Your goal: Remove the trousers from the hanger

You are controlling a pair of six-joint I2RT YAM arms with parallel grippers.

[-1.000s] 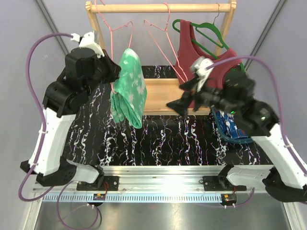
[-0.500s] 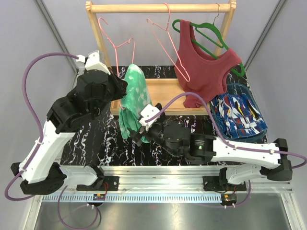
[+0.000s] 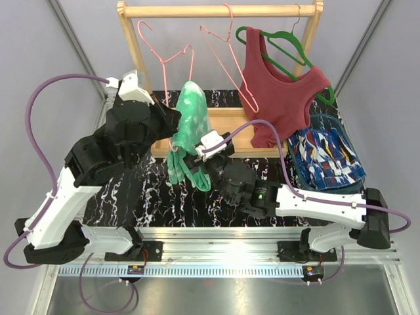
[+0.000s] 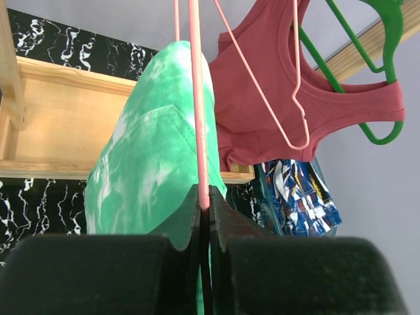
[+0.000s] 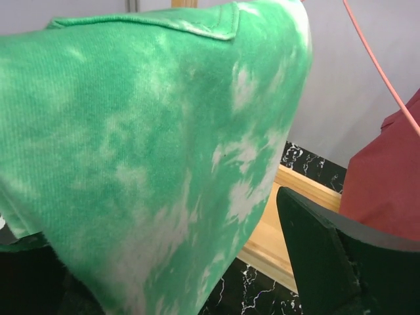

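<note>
The green-and-white tie-dye trousers (image 3: 190, 131) hang folded over the bar of a pink hanger (image 3: 172, 65). My left gripper (image 3: 172, 123) is shut on that hanger's thin pink bar (image 4: 199, 98), right beside the cloth (image 4: 144, 177). My right gripper (image 3: 197, 164) is open at the trousers' lower part. The cloth (image 5: 144, 151) fills the space between its jaws, and one dark finger (image 5: 321, 256) stands clear on the right. The blue printed trousers (image 3: 326, 161) lie in a bin at the right.
A wooden rack (image 3: 216, 10) stands at the back with a second, empty pink hanger (image 3: 230, 59). A dark red tank top (image 3: 279, 92) hangs there on a green hanger (image 3: 289, 46). The rack's wooden base (image 3: 230, 125) lies behind the trousers.
My right arm swung from the bin at the right to the middle and now has its jaws round the green trousers. My left gripper carried hanger and trousers a little right.
</note>
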